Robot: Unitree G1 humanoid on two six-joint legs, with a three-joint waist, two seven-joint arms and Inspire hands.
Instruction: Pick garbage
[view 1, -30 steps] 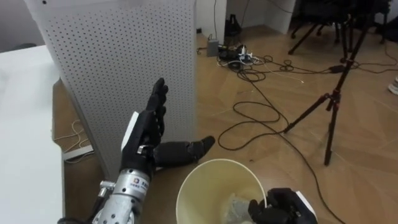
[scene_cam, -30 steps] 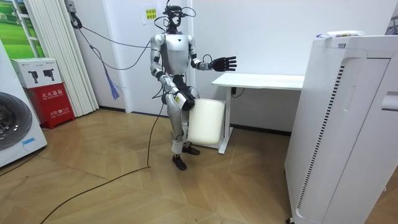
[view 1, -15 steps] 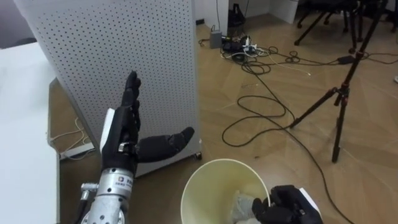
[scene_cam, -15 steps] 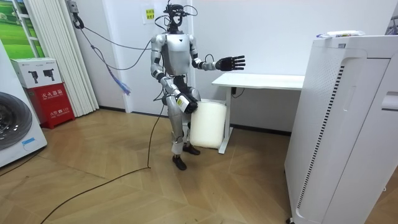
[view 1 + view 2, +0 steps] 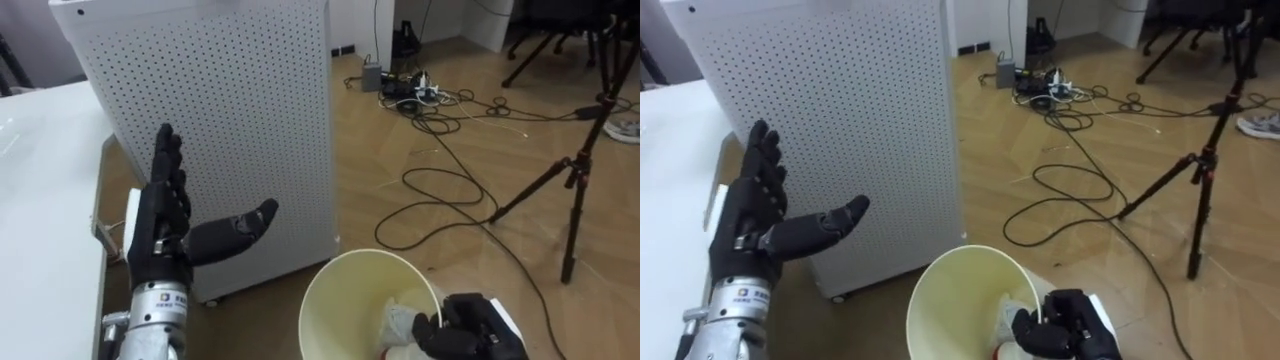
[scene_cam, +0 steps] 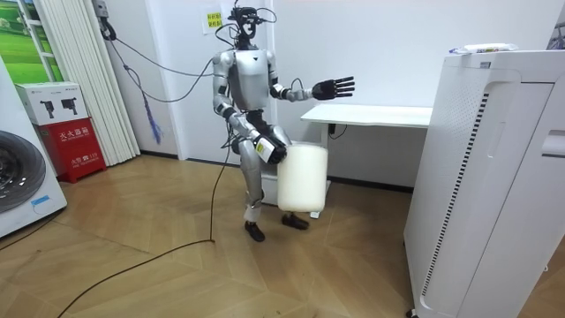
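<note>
Pale yellow round plastic bin (image 5: 335, 300), right robot hand (image 5: 470, 328) curled over its rim, crumpled white paper (image 5: 400, 320) inside, left robot hand (image 5: 160, 225) spread wide to its left, white perforated cabinet (image 5: 230, 110) behind

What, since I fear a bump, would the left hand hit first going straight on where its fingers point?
Probably the white perforated cabinet: the open left hand points at its panel, though the gap between them is hard to judge.
</note>
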